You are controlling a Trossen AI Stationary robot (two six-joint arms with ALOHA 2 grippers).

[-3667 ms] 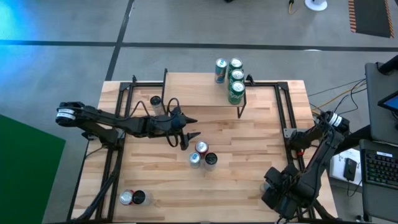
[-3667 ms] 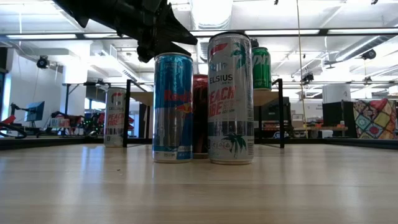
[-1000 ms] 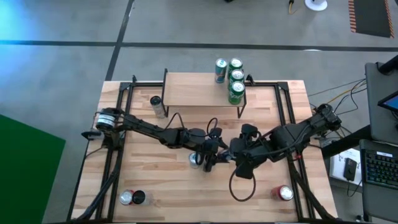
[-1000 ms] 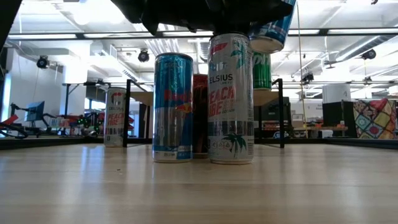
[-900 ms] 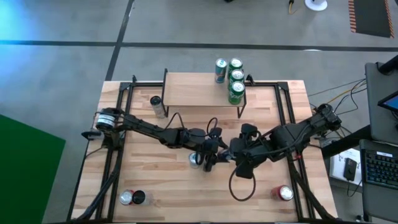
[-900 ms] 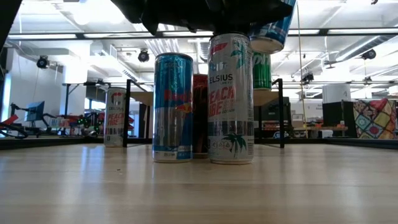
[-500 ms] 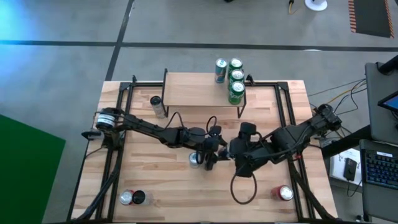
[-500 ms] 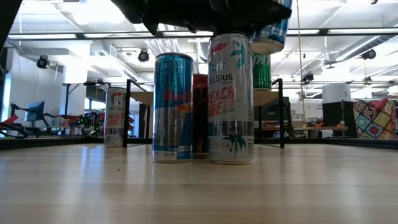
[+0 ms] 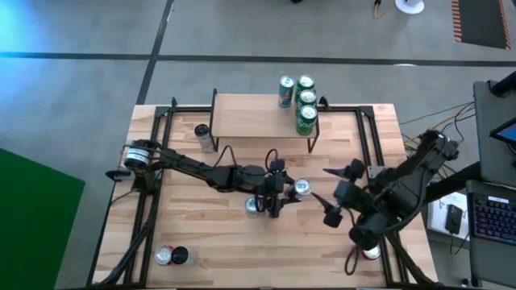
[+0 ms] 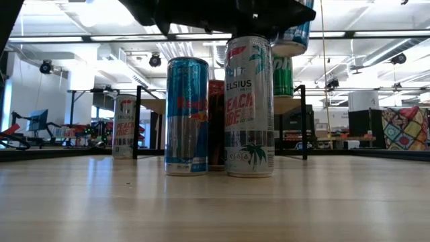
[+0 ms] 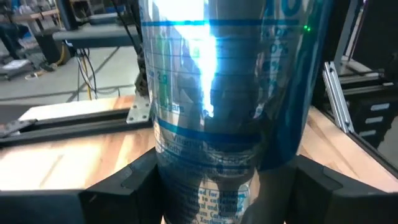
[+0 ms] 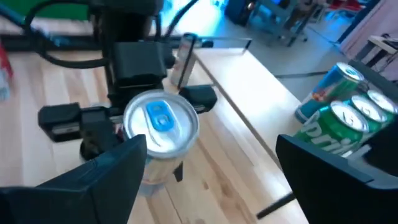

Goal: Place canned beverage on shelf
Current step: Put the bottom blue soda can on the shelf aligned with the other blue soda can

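Light-wood worktop [image 9: 201,225] on concrete floor; open lab room behind w/ ceiling lights. Left arm reaches across mid-worktop, left end effector [image 9: 290,192] clamped on a blue can [image 9: 301,188] held above the surface, beside standing cans [image 10: 222,107]. Right end effector [image 9: 326,196] just right of it, fingers spread apart, holding nothing. Shelf [image 9: 250,117] at far edge carries green cans [image 9: 305,105] at its right end.
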